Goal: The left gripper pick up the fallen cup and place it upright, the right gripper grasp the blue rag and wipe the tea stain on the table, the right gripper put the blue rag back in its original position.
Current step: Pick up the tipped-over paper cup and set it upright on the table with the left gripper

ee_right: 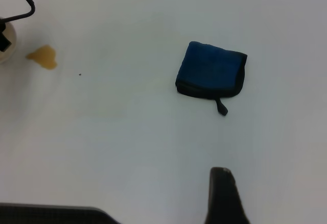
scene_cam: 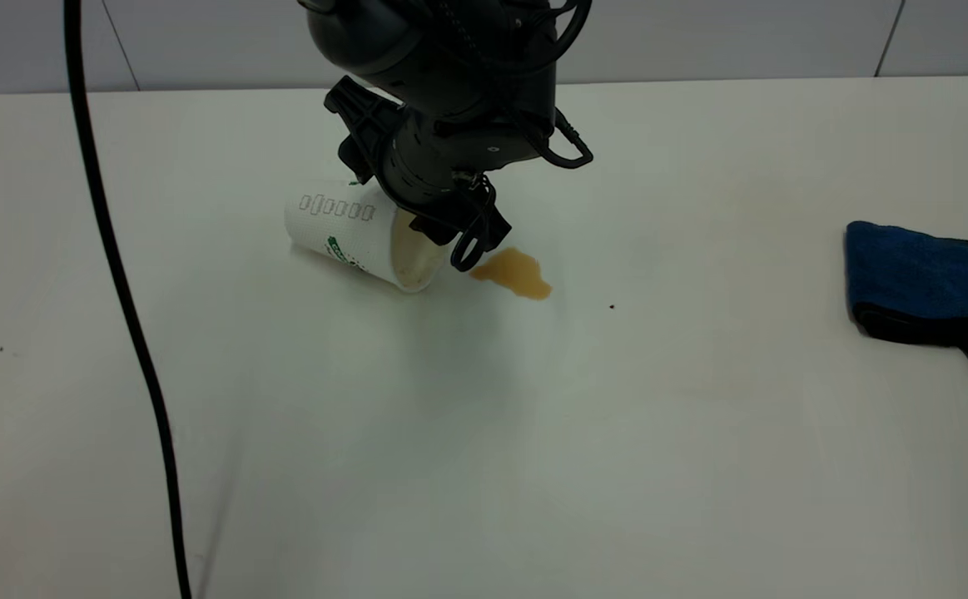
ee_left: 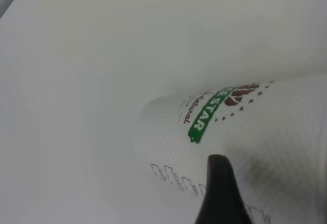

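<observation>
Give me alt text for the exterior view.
The left gripper reaches down onto a white paper cup lying on its side on the table, beside an amber tea stain. A folded blue rag lies far right.

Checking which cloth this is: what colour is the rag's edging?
Black, around the blue rag; the exterior view shows it best.

I see soft, even overhead light, moderately bright | worktop point(scene_cam: 700, 433) shows a faint grey shadow spreading below the cup point(scene_cam: 350, 233), no hard glare | exterior view sharp enough | left wrist view hazy: cup lettering soft, left claw finger point(ee_left: 219, 193) blurred | right wrist view clear, near finger point(ee_right: 225, 198) out of focus
</observation>
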`<state>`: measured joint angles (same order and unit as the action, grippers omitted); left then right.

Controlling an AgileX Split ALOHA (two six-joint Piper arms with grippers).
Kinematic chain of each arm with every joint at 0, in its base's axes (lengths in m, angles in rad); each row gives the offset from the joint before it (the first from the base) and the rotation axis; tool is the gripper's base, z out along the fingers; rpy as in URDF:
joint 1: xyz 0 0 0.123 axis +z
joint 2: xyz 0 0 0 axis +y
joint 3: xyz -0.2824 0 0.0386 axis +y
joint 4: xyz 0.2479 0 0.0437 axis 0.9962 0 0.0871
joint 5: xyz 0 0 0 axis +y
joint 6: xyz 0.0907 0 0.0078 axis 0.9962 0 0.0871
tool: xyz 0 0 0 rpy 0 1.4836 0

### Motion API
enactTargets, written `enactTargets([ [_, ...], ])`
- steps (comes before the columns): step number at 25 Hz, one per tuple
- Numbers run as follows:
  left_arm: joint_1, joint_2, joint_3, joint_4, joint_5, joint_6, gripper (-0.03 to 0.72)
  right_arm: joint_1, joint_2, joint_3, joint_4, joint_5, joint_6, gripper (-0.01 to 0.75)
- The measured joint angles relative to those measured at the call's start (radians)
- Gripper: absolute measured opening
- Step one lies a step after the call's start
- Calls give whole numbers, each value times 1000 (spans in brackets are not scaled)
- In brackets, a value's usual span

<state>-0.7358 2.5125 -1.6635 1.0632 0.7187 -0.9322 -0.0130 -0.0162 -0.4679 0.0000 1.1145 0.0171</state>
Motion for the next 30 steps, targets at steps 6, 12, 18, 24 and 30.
enactTargets([
  [6,58,2,0,0,-11,-4,551,0,0,0,0,0,0,518],
  [12,90,2,0,1,-5,4,393,0,0,0,0,0,0,518],
  [18,93,-15,0,24,51,91,52,0,0,0,0,0,0,518],
  [24,140,-163,0,-208,21,305,6,0,0,0,0,0,0,518],
  [30,332,-272,0,-688,1,692,6,0,0,0,0,0,0,518],
])
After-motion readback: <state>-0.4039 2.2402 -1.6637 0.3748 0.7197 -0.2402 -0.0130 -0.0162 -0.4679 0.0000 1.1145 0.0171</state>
